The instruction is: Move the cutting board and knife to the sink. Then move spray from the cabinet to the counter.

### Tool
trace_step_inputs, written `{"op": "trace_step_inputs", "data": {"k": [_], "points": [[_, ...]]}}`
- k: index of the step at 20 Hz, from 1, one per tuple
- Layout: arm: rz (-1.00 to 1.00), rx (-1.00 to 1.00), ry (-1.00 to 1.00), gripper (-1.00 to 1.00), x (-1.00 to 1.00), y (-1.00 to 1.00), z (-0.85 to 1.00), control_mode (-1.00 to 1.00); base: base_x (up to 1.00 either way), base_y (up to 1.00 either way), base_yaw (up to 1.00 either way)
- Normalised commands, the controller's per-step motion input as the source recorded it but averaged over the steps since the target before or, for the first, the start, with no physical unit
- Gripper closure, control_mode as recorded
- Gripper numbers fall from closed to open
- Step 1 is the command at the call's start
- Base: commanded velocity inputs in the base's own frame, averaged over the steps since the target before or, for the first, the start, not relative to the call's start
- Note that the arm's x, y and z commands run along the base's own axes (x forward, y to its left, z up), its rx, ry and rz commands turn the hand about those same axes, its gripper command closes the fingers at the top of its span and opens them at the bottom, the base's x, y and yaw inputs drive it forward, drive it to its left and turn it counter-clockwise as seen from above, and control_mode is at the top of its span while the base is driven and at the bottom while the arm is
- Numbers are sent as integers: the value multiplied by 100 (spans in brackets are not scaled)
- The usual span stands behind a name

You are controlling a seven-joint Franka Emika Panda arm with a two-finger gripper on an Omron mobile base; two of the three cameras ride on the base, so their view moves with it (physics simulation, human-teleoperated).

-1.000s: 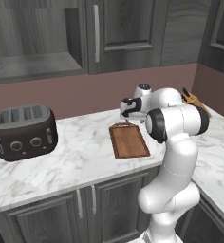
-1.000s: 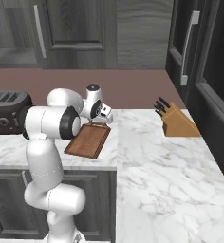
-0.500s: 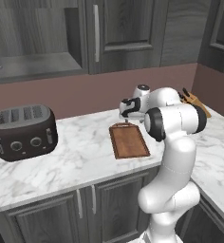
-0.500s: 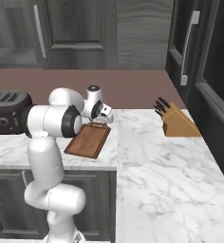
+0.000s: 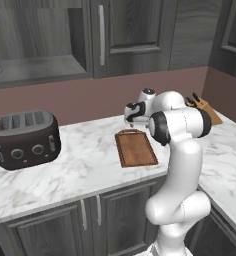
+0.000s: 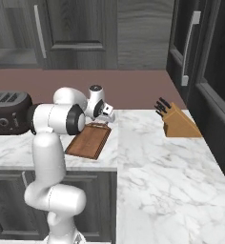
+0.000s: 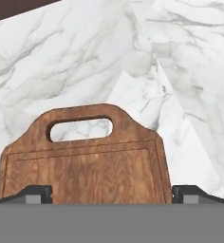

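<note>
On the white marble counter [image 5: 85, 170] lies the cutting board [image 5: 136, 148], flat, its handle slot toward the wall. Just above that end hang the fingers [image 7: 112, 193], spread wide and empty (left tip over the board, right tip by its edge), toaster [image 5: 24, 138] well apart.

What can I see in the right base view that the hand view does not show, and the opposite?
Right base view: the toaster at the left, the tan knife block at the right, and the dark cabinets above. Hand view: the cutting board's handle slot close up, ahead of the open hand's fingertips. Both: the cutting board lying on the counter.
</note>
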Motion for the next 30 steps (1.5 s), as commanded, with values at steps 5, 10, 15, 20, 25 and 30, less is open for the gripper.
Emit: {"op": "trace_step_inputs", "data": {"k": [5, 10, 15, 20, 25, 30], "points": [[0, 0, 0, -100, 22, 0, -20, -100, 0, 0, 0], [0, 0, 0, -100, 31, 0, -23, -100, 0, 0, 0], [0, 0, 0, -100, 22, 0, -25, -100, 0, 0, 0], [0, 0, 0, -100, 14, 0, -31, -100, 0, 0, 0], [0, 0, 0, -100, 14, 0, -33, -100, 0, 0, 0], [0, 0, 0, -100, 4, -1, -10, -100, 0, 0, 0]]}}
